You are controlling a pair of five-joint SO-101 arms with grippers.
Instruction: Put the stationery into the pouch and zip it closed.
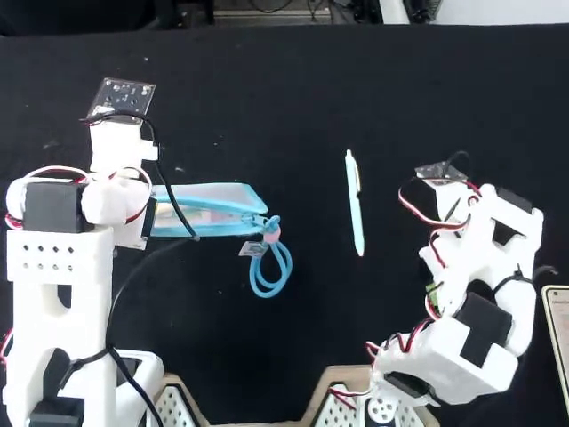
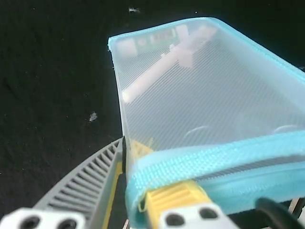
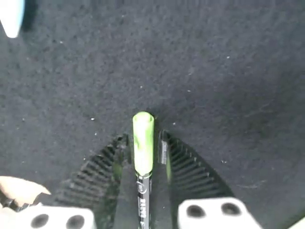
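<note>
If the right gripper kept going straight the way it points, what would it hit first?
Probably the bare black table, with the right gripper's fingertips touching first. The light blue pen lies off that line.

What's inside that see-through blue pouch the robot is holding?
Through the wall of the pouch, a pale stick-shaped item shows, with smaller blurred shapes beside it. The zip band covers whatever lies along that edge.

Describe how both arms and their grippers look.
The left arm and right arm are white blocky shells with black motors and red, white and black cables. Left gripper: grey ribbed fingers, yellow pads. Right gripper: dark ribbed fingers.
</note>
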